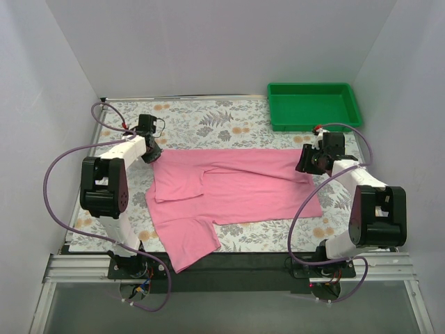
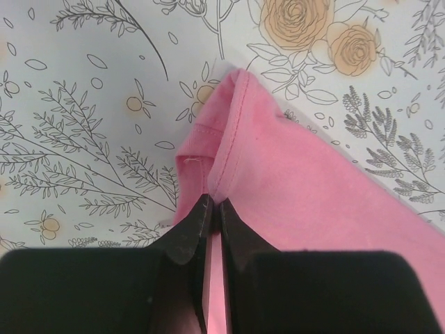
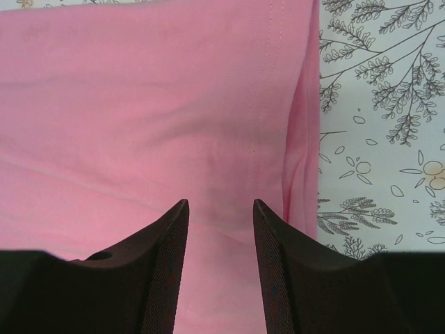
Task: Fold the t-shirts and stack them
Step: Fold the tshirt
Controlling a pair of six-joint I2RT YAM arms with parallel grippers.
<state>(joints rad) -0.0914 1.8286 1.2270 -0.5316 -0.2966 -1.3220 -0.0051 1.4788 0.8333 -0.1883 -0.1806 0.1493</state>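
Observation:
A pink t-shirt (image 1: 229, 191) lies partly folded across the floral table, one sleeve hanging toward the near edge. My left gripper (image 1: 151, 154) is at the shirt's left corner. In the left wrist view it (image 2: 211, 203) is shut on a pinched fold of the pink fabric (image 2: 229, 132). My right gripper (image 1: 306, 161) is at the shirt's right edge. In the right wrist view it (image 3: 220, 205) is open, its fingers over the pink cloth (image 3: 139, 104) near the hem, holding nothing.
A green plastic tray (image 1: 314, 104) stands at the back right, with nothing in it. The floral tablecloth (image 1: 208, 122) shows behind the shirt. White walls close in the left, back and right. A black strip runs along the near edge.

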